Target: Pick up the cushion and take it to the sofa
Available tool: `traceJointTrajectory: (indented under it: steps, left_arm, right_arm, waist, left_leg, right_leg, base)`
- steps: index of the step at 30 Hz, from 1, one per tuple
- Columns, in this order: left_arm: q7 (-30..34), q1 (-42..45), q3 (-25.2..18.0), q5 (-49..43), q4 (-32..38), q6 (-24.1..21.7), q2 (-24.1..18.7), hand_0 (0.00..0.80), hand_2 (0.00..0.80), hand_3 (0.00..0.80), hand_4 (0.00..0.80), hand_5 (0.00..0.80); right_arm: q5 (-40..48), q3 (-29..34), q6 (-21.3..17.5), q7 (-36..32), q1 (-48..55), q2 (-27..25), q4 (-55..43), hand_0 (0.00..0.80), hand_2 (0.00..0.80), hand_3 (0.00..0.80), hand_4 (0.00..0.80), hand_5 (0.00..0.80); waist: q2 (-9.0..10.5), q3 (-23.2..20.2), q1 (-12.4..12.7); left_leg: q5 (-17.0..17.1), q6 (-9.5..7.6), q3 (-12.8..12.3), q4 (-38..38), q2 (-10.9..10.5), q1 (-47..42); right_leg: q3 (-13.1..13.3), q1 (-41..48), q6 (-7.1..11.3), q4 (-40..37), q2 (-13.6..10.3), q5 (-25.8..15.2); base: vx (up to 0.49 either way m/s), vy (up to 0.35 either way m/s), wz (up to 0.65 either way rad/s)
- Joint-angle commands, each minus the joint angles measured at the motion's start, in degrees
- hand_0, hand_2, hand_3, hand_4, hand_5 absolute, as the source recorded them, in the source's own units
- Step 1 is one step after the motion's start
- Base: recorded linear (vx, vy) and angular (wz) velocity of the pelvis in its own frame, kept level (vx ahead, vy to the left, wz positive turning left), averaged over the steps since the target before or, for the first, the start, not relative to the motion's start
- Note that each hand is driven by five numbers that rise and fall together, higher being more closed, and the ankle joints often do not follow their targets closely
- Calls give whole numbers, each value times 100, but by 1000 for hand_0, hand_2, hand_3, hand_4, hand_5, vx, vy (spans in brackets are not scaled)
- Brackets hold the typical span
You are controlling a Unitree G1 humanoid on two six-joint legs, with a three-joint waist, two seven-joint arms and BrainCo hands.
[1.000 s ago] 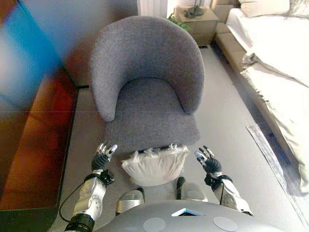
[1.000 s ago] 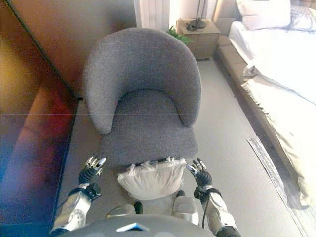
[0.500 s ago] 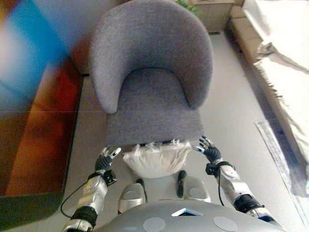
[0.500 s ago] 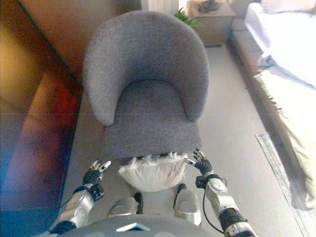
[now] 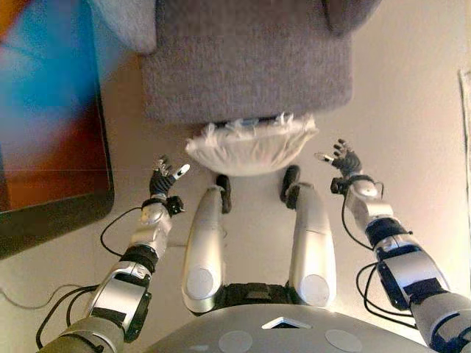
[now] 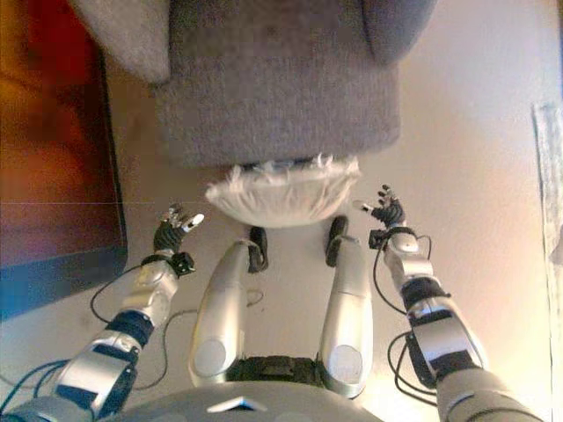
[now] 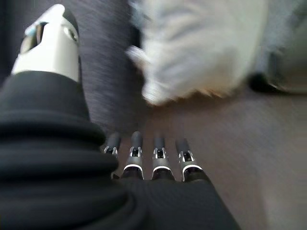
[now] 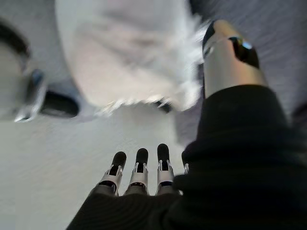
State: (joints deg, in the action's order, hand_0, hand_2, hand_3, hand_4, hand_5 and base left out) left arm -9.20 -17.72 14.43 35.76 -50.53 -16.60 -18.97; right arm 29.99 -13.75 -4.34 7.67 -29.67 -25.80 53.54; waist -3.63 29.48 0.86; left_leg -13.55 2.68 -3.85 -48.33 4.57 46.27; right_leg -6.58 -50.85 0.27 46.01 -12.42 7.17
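Grey armchair point(image 5: 243, 66) (beige floor point(image 5: 412, 110)).

cushion point(image 5: 252, 144) on floor against grey armchair point(image 5: 243, 66) | left robot hand point(image 5: 165, 179), right robot hand point(image 5: 340, 157) flank it, empty

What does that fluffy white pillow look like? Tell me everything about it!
The cushion is creamy white and plump, made of what looks like soft cloth, with a wispy fringe along its edge. It lies on the pale floor, right against the front of the grey armchair, its far edge in full view in front of the seat. The left hand and the right hand are open on either side of it, and neither touches it.
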Motion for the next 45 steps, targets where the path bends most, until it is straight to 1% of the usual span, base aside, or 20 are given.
traceJointTrajectory:
  steps: [1,4,9,12,17,19,23,28,33,39,42,45]
  left_arm:
    - [-86,59,-145,107,59,-94,-35,0,0,0,0,0]
    - [-65,-64,-65,121,139,-104,-38,0,0,0,0,0]
    - [-4,-566,27,322,164,-3,-102,0,0,0,0,0]
    - [193,-917,144,583,214,6,-208,0,0,0,0,0]
    - [501,-1286,244,1149,419,-66,-303,0,0,0,0,0]
    - [567,-1400,246,1261,513,-21,-288,0,0,0,0,0]
    - [551,-1657,293,1297,509,204,-312,0,0,0,0,0]
    - [406,-2207,332,1478,233,526,-370,0,0,0,0,0]
    - [230,-2592,380,1364,-8,767,-432,0,0,0,0,0]
    - [-159,-2833,325,1459,-346,1108,-430,0,0,0,0,0]
    - [23,-2814,300,1419,-464,1028,-420,0,0,0,0,0]
    - [366,-2786,398,1506,-254,755,-389,0,0,0,0,0]
  right_arm:
    - [177,150,-119,-8,52,-283,-50,0,0,0,0,0]
    - [278,135,0,-224,-106,-431,-103,0,0,0,0,0]
    - [515,24,88,-516,-635,-524,41,0,0,0,0,0]
    - [611,-93,117,-680,-1029,-576,73,0,0,0,0,0]
    - [641,-345,103,-998,-1453,-618,-51,0,0,0,0,0]
    - [677,-425,127,-1021,-1573,-599,-109,0,0,0,0,0]
    - [767,-537,332,-972,-1898,-559,-125,0,0,0,0,0]
    - [1053,-667,514,-895,-2393,-476,103,0,0,0,0,0]
    - [1308,-697,660,-1003,-2720,-398,172,0,0,0,0,0]
    - [1278,-778,678,-1086,-3015,-331,284,0,0,0,0,0]
    - [1289,-871,790,-1113,-3114,-304,160,0,0,0,0,0]
    - [1261,-1027,876,-1257,-3126,-334,-83,0,0,0,0,0]
  waist:
    - [-71,-157,20]
    - [-105,-90,-3]
    - [-113,-36,-24]
    - [-121,-13,-53]
    - [-129,27,-85]
    - [-129,27,-95]
    - [-131,28,-106]
    - [-122,30,-129]
    - [-99,31,-129]
    - [-99,31,-118]
    - [-85,31,-91]
    - [-85,31,-82]
  left_leg:
    - [30,-381,-131,-350,-99,562]
    - [-41,-427,-92,-817,-82,1130]
    - [-240,-474,-40,-1699,-58,2088]
    - [-315,-478,-52,-2073,-2,2535]
    - [-392,-481,-53,-2458,49,3023]
    - [-407,-466,-50,-2559,71,3149]
    - [-399,-424,-41,-2708,97,3333]
    - [-396,-390,-17,-2853,108,3495]
    - [-291,-345,19,-2826,106,3581]
    - [-235,-330,38,-2824,96,3583]
    - [-213,-318,50,-2814,100,3565]
    - [-164,-315,47,-2790,94,3556]
  right_leg:
    - [250,-115,251,484,-207,41]
    - [380,-653,199,906,-159,106]
    - [564,-1564,107,1661,-69,276]
    - [622,-1977,54,1963,-49,373]
    - [695,-2449,23,2263,-55,454]
    - [712,-2565,19,2338,-58,473]
    - [738,-2731,15,2448,-53,475]
    - [765,-2901,-2,2584,-54,489]
    - [753,-2974,-15,2607,-58,454]
    - [730,-2966,-40,2599,-79,430]
    - [704,-2937,-56,2581,-108,414]
    - [693,-2934,-69,2564,-113,367]
  base:
    - [-75,75,-1]
    - [-94,55,-4]
    - [-91,10,-6]
    - [-63,6,-7]
    - [-38,2,3]
    - [3,-2,-18]
    - [14,0,15]
    - [29,-13,-5]
    - [41,-10,3]
    - [22,-13,-1]
    - [21,-12,1]
    - [10,5,1]
